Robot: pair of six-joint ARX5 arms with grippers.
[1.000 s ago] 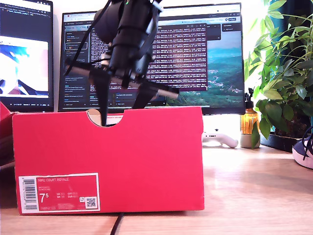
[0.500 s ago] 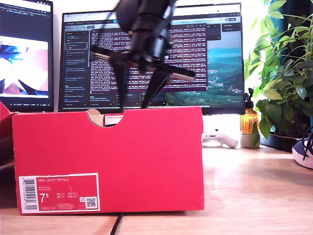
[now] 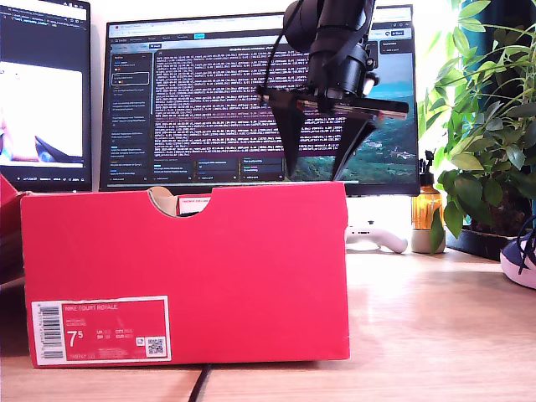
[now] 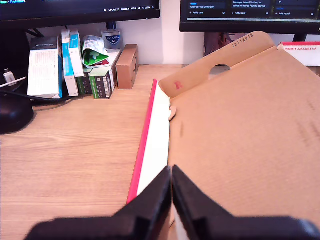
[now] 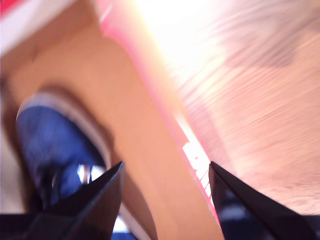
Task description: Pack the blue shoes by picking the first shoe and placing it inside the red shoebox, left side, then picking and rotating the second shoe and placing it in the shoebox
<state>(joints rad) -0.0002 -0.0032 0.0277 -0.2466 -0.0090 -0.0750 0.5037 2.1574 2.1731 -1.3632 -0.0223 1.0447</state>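
On your wooden desk (image 3: 435,335) the red shoebox (image 3: 184,272) stands broadside to the exterior camera, its size label at the lower corner on the exterior view's left and the half-round notch cut into its top edge. Your second gripper (image 3: 322,155) hangs above the box's top edge toward the exterior view's right; a second ago it reached down at the notch, and half a second ago it was above the middle of the box, so it has climbed and crossed toward the exterior view's right. Its fingers (image 5: 95,200) are spread wide apart with nothing between them. The second wrist view, blurred by motion, looks down past them at one blue shoe (image 5: 52,155) lying on the brown floor inside the box, beside the red wall (image 5: 165,115). The other blue shoe (image 3: 521,251) sits on the desk at its edge on the exterior view's right, unmoved across the frames. Your first gripper (image 4: 171,192) is pressed closed, empty, over the brown inner face of the red lid (image 4: 145,145).
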